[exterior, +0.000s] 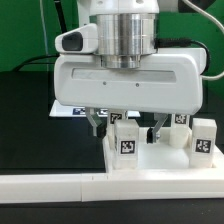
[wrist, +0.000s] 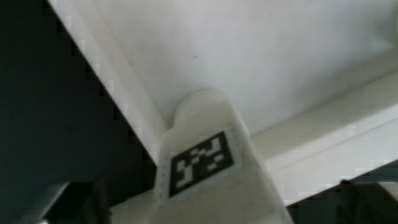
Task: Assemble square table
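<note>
The gripper (exterior: pixel 125 127) hangs released, fingers spread either side of a tagged leg block (exterior: pixel 127 141). That block stands upright on the white square tabletop (exterior: pixel 160 160), other blocks nearby.

The exterior view looks level and close across the worktop (exterior: pixel 25 110) at the hand (exterior: pixel 127 128) head-on, from low beside the white wall (exterior: pixel 60 185). The wrist view looks down from very near. Both share one tagged leg block (exterior: pixel 127 138) (wrist: pixel 217 150) and the tray-like top (exterior: pixel 150 158) (wrist: pixel 214 50).
</note>
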### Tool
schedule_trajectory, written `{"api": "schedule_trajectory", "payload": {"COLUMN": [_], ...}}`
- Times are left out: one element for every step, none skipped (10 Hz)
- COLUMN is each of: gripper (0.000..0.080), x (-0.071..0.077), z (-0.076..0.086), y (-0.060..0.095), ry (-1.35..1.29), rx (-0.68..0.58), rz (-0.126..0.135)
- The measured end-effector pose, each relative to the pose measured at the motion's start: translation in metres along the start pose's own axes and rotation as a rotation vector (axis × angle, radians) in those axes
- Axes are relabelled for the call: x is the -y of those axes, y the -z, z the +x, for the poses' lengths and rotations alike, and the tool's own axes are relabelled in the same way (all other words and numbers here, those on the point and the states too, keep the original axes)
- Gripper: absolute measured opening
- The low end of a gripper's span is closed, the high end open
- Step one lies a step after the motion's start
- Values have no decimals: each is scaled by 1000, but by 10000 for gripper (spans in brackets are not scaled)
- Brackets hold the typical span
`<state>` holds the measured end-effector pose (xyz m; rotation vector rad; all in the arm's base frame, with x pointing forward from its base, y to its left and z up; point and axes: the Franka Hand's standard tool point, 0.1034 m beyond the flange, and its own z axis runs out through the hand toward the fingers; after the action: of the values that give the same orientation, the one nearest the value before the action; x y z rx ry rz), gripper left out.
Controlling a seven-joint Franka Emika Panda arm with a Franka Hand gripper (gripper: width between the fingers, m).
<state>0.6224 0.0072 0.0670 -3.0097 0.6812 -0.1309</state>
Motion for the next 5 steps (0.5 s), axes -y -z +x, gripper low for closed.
{"api": "schedule_trajectory", "payload": {"gripper": [519,385,385,287,287], "x": [0,0,0,0,0], "z": [0,0,0,0,0], "y": [0,0,0,0,0], "ry": [0,-1,-106,-184,-255], "rx": [0,0,1,1,1], "rz": [0,0,3,2,2]}}
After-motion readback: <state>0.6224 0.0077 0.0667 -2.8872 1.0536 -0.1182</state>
